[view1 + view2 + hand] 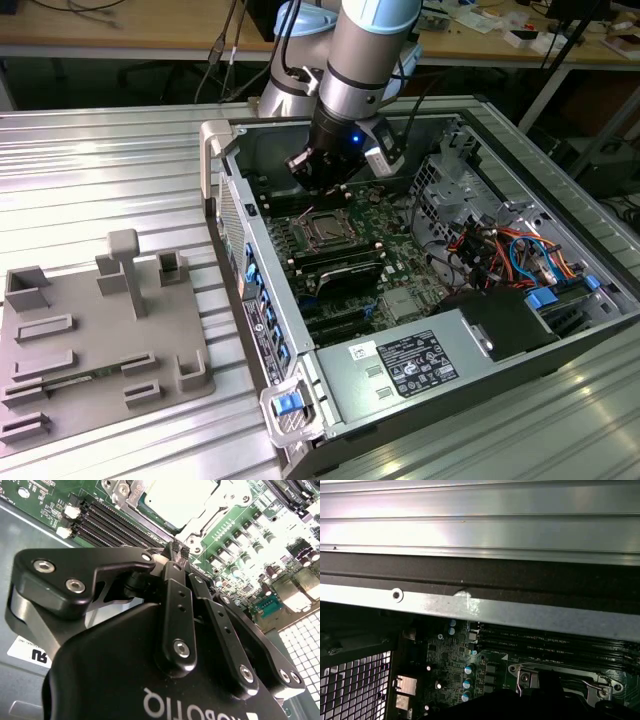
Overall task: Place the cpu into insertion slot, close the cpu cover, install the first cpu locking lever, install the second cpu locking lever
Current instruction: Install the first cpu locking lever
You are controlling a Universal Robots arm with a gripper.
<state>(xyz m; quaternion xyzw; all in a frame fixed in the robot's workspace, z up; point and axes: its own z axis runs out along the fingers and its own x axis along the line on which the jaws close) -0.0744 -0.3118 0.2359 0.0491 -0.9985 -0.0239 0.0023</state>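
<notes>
Gripper (322, 193) is shut: fingertips (176, 549) sit pressed together and nothing shows between them in the second wrist view. It hangs off the arm (365, 50) inside the open computer case (250, 300), just above the insertion slot (322, 231), at the socket's edge; can't tell if it touches. Exterior view, from its left: grey moulded fixture tray (90, 350) lies flat on the ribbed aluminium table (100, 150), just beside the case's side wall. Next the case wall with blue tabs, then the green motherboard (400, 225). Socket is toward the exterior view's left of the board, with black memory slots (345, 272) just beside it. The cpu (180, 497) is seated in the slot, silvery top up, and the cpu cover (220, 510) lies flat around it as a silver frame. Locking levers: can't tell their state. Power supply box with a white label (420, 365) sits at the near end of the case. Orange and blue cables (500, 245) are bundled toward the exterior view's right. First wrist view shows the case's metal edge (470, 607) and a mesh grille (355, 685) beside the board
</notes>
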